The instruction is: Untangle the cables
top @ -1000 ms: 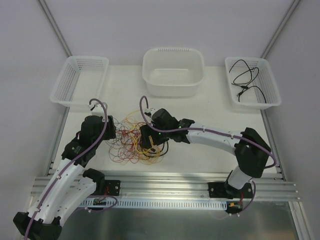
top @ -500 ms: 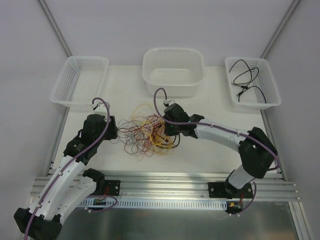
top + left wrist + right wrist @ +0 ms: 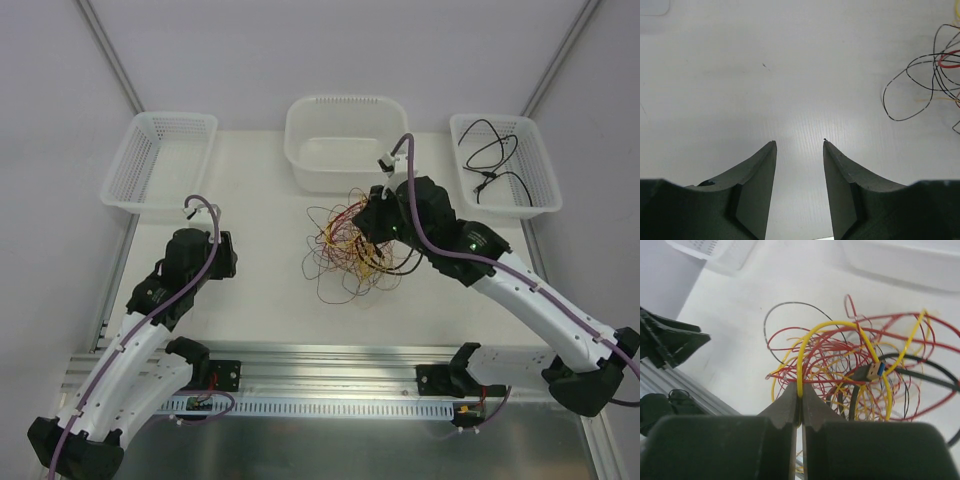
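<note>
The cables (image 3: 350,245) hang from the right jaws as one loose clump of red, yellow and black loops over the white counter (image 3: 260,190), near its middle and just in front of the tub (image 3: 345,105). Red strands make up most of it, with yellow woven through and a few thin black loops at the edges. From the right wrist view a thicker black lead runs through the clump and ends in a metal USB plug (image 3: 874,371) with a blue tongue. At least part of the clump is clear of the counter.

The right jaws are pressed together on a yellow cable (image 3: 840,324), which rises from between the tips and arcs over the tangle toward the plug. From above, they are at the clump's far right edge, close to the tub.

The left jaws stand partly open with nothing between them, over bare counter well to the left of the clump. Only the outer loops, mostly black with a little red and yellow, show at the right border of the left wrist view.

A white mesh basket (image 3: 130,200) stands at the far left. A matching right basket (image 3: 540,205) at the far right holds two separate black cables (image 3: 495,160) with small plug ends. An aluminium rail (image 3: 330,365) runs along the near edge.
</note>
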Controlling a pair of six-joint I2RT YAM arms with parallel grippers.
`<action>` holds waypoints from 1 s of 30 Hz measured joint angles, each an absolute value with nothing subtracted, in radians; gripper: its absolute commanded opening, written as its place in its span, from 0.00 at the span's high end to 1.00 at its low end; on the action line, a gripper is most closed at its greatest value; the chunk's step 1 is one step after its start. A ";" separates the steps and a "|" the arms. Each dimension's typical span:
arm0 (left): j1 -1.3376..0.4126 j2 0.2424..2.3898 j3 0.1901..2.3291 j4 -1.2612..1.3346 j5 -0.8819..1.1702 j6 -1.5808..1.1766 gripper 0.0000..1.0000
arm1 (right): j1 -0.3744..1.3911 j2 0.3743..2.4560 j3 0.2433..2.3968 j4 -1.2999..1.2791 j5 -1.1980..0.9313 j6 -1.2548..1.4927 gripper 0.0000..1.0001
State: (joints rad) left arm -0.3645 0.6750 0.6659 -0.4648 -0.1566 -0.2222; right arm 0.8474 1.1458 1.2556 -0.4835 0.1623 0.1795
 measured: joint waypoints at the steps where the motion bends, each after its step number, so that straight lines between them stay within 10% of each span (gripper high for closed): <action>1: -0.364 0.671 0.666 -0.462 -0.156 -0.221 0.57 | 0.862 1.151 1.303 -0.495 0.175 0.163 0.99; 15: -0.364 0.638 0.665 -0.445 -0.132 -0.220 0.57 | 0.974 1.512 1.211 -0.453 0.215 0.187 0.87; 21: -0.364 0.642 0.664 -0.432 -0.076 -0.215 0.51 | 1.026 1.629 1.234 -0.459 0.186 0.208 0.31; 30: -0.369 0.677 0.663 -0.389 0.083 -0.271 0.29 | 1.016 1.359 1.242 -0.511 0.208 0.207 0.13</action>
